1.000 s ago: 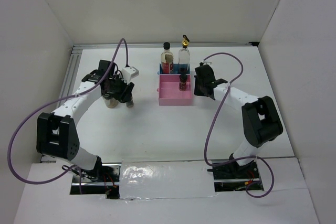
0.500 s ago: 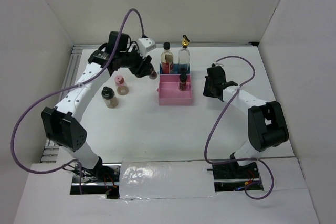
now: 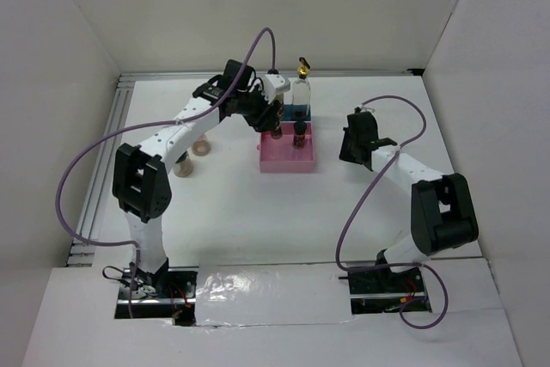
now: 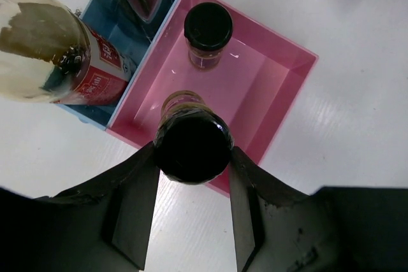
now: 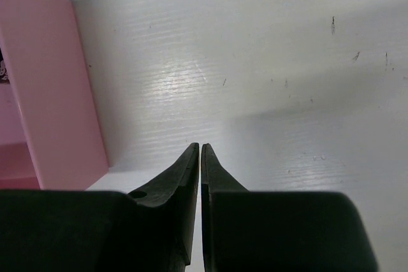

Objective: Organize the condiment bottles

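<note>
The left pincer is clamped on a short spice jar, a finger on each side. The jar is held upright, so its round dark cap is mostly what is seen in the left wrist view. It seems to be held over the near wall of the pink tray and is not yet set down. Free pink floor is seen toward 1 o'clock from the jar, and a second dark-capped jar is stood at 12 o'clock. A small move that way, then down, is probably needed. The right pincer is shut on nothing, far off at 3 o'clock.
</note>
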